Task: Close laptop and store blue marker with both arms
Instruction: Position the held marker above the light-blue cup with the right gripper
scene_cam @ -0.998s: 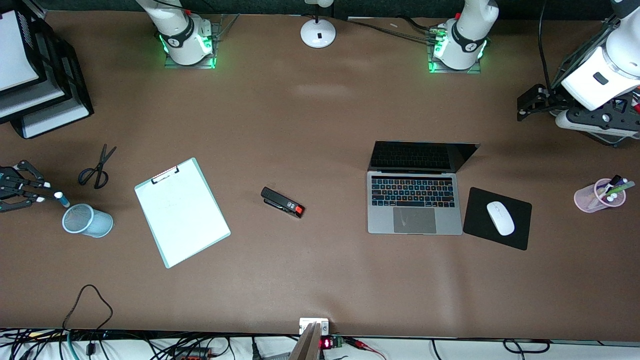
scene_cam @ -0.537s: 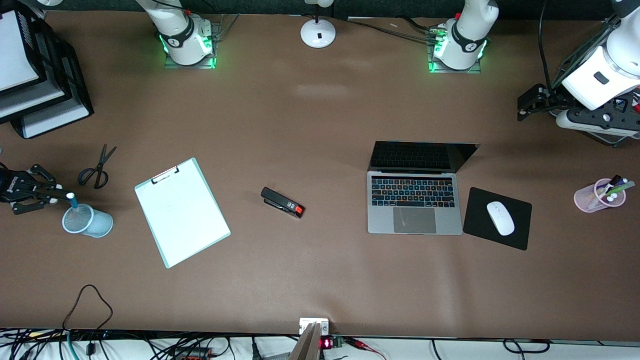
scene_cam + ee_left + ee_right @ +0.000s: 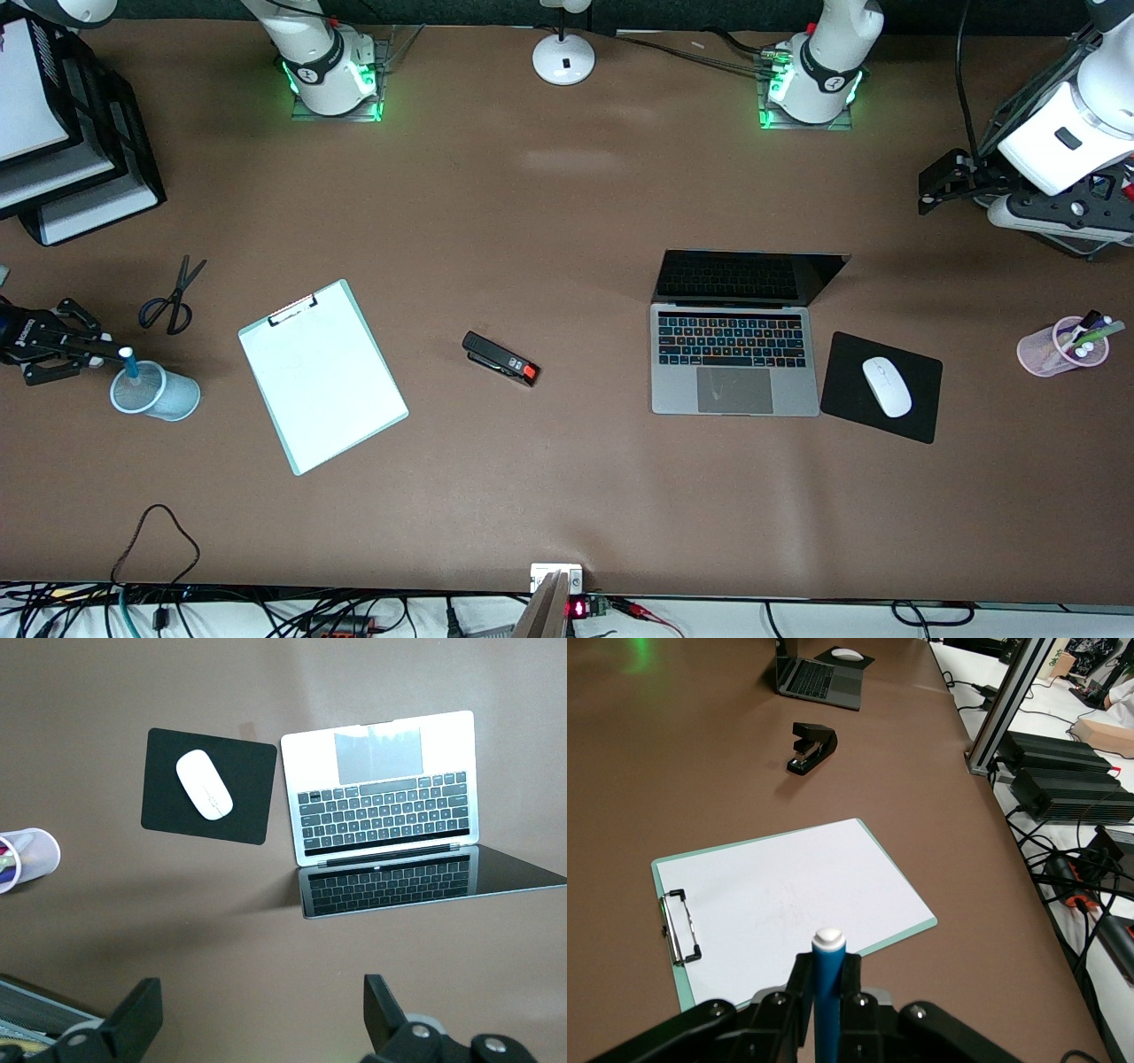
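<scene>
Marker storage is underway: the blue marker [image 3: 129, 363] stands upright, white end up, pinched in the right tool [image 3: 104, 350] over the mesh cup [image 3: 156, 392], its tip seemingly inside the rim, ready for release. The laptop [image 3: 733, 359] sits open on the bench [image 3: 567, 213] beside the mouse pad [image 3: 850, 372]. The left tool [image 3: 257, 1028] hangs above, fingers spread, waiting.

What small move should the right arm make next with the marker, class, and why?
Probably lower a little and then let go. The right gripper is shut on the blue marker, which stands upright over the mouth of the blue mesh cup, apparently not yet fully in. The left gripper waits open, and the laptop is still open.
</scene>
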